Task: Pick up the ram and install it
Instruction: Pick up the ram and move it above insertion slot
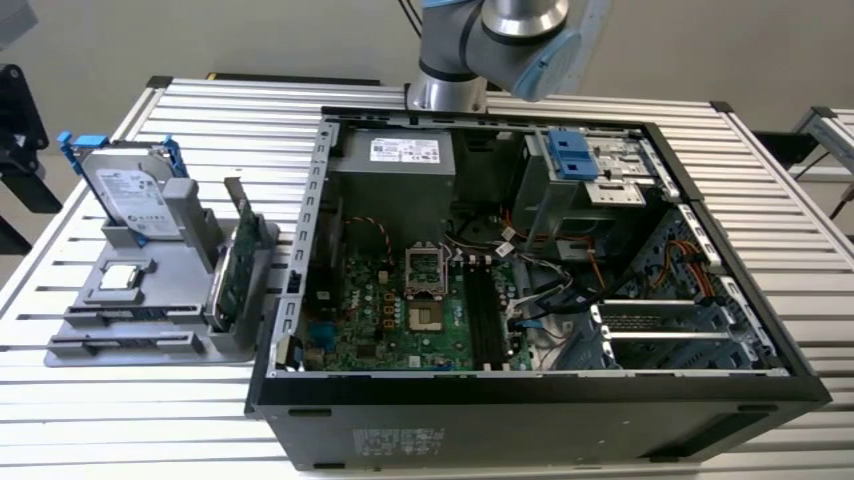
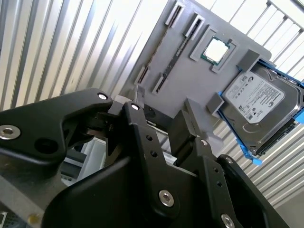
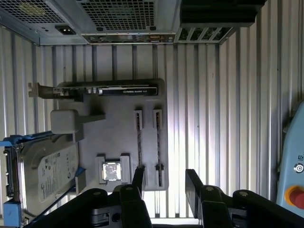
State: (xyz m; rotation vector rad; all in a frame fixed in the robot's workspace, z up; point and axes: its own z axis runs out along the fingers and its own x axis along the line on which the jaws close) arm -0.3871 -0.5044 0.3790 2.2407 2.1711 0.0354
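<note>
Two ram sticks stand on edge in slots of the grey fixture tray (image 3: 114, 137). They appear as thin dark strips in both wrist views: one ram (image 3: 139, 145) (image 2: 156, 47) and a second ram (image 3: 158, 149) (image 2: 176, 54). In the exterior view the ram (image 1: 127, 318) lies at the tray's near end, left of the open computer case (image 1: 534, 250). My gripper (image 3: 165, 183) (image 2: 160, 114) hangs well above the tray, roughly over the end of the ram slots. It is open, with nothing between its fingers (image 3: 137, 178).
The tray also carries a hard drive with blue rails (image 3: 45, 175) (image 1: 134, 190), a processor chip (image 3: 112, 171) (image 1: 120, 280) and a green expansion card (image 1: 234, 265) (image 3: 109, 90). Long black memory slots (image 1: 483, 315) sit on the case's motherboard. A red button (image 3: 294, 194) sits beside the ribbed table.
</note>
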